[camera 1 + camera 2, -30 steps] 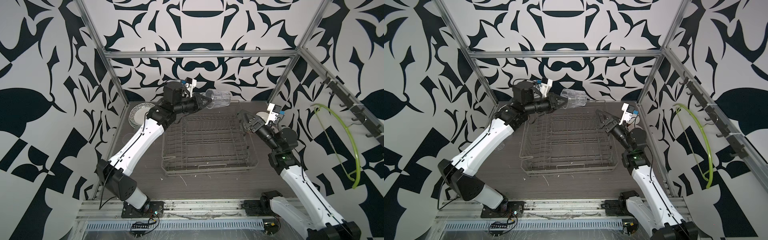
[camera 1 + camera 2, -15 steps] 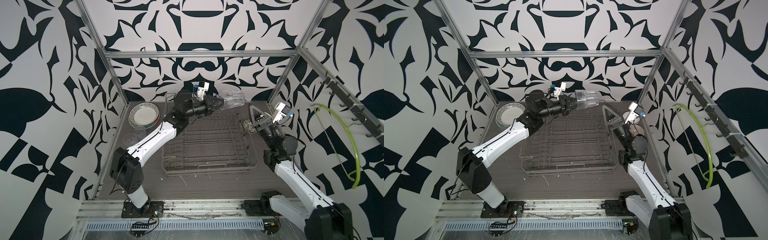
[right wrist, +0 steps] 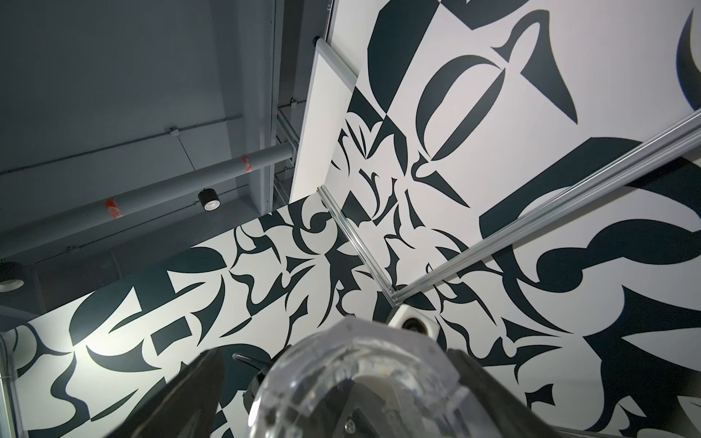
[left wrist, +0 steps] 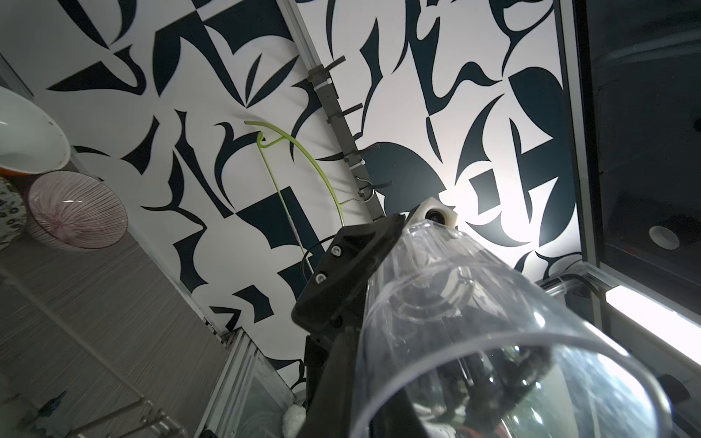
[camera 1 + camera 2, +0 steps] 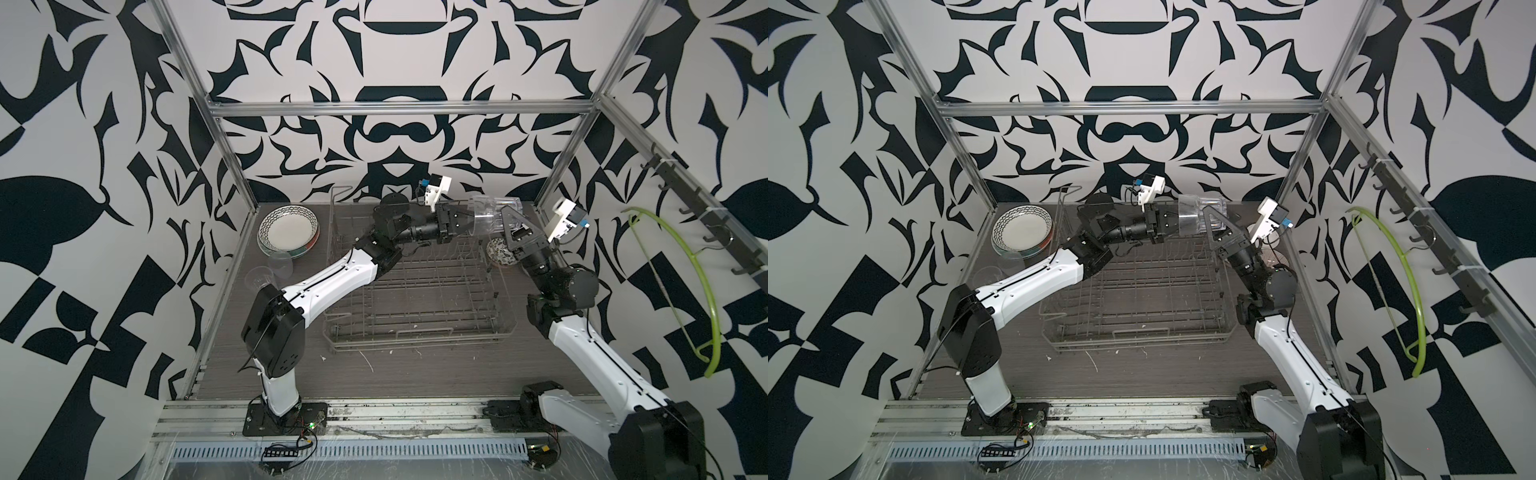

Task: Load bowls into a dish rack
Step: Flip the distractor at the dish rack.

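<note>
Left end effector [image 5: 465, 217]: clenched on clear glass [image 5: 486, 212] rim | right end effector [image 5: 514, 224]: released, straddling glass base | above dish rack [image 5: 411, 337] far-right corner

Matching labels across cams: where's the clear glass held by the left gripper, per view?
Top view: clear glass on its side above the far edge of the dish rack, right of centre.
Top view: clear glass likewise, nearer centre.
Left wrist: clear glass fills the foreground, rim nearest.
Right wrist: clear glass base close up, foreground.
Shared landmark: right gripper, open, astride its base.
</note>
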